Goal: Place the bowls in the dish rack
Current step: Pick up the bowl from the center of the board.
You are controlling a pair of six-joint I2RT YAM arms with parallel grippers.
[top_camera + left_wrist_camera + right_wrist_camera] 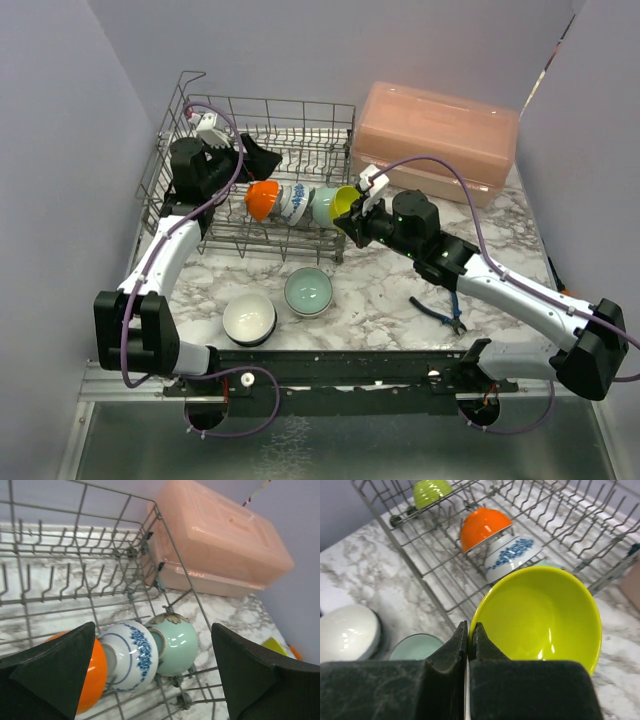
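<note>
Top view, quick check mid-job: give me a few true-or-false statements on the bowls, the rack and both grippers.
1. The right gripper is shut on the lime-yellow bowl. True.
2. The left gripper holds the orange bowl. False: it is open and empty, over the dish rack.
3. A white bowl and a teal bowl sit on the table, outside the rack. True.
4. The pink box stands open. False: it is closed.

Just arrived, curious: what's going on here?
Two robot arms are loading bowls into a dish rack. The right end effector grips a lime-yellow bowl by its rim at the rack's edge. The left end effector hovers open over the rack. A white bowl and a teal bowl wait on the table.
</note>
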